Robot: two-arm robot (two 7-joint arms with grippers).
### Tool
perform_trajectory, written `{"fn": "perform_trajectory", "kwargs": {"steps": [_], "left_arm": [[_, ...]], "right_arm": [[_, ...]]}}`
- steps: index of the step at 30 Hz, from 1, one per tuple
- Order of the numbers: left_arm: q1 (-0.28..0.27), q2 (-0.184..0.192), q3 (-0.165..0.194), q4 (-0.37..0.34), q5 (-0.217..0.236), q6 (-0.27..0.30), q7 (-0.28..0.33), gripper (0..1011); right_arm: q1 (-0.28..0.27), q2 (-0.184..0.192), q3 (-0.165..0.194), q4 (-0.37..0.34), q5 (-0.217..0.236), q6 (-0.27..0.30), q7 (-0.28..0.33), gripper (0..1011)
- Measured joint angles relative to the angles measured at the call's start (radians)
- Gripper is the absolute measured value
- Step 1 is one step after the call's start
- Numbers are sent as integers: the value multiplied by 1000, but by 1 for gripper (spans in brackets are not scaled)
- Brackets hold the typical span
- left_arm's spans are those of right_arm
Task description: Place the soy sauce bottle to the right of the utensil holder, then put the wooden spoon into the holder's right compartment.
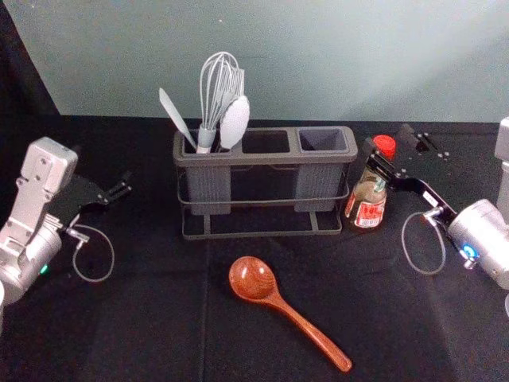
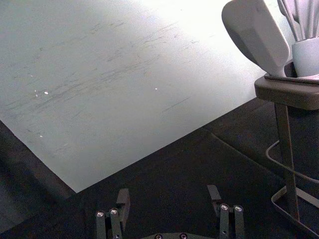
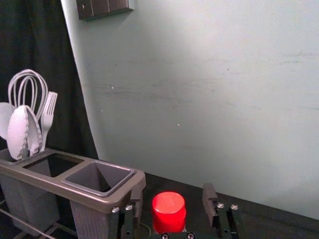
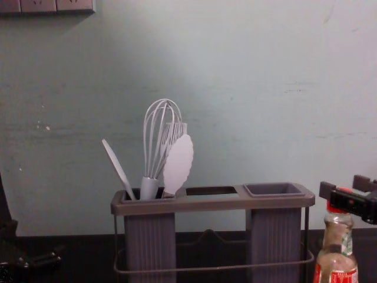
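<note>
Right gripper (image 3: 172, 195) spread around the red cap (image 3: 168, 213) of the soy sauce bottle (image 1: 368, 195), unclenched. Bottle's upright, just right of the utensil holder (image 1: 270, 159); likely slick, weighty. Left gripper (image 2: 168, 193) idle, spread, holder's left. Wooden spoon (image 1: 305, 325) in front: probably light, stiff; we'd pinch mid-handle.

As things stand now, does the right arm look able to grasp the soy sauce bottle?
Probably yes. The right gripper is open at the red cap of the soy sauce bottle, one finger to either side, and nothing seems to block it.
</note>
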Motion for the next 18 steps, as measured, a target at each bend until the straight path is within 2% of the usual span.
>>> {"fn": "perform_trajectory", "kwargs": {"steps": [1,4,9,18], "left_arm": [[0,0,0,0,0,0,0,1011],[0,0,0,0,0,0,0,1011],[0,0,0,0,0,0,0,1011],[0,0,0,0,0,0,0,1011]], "right_arm": [[-4,1,3,-6,0,-1,-1,774],[-17,6,10,-28,-3,-7,-7,901],[-47,17,21,-81,-14,-16,-16,990],[-145,42,42,-214,-65,-18,-47,1000]]}}
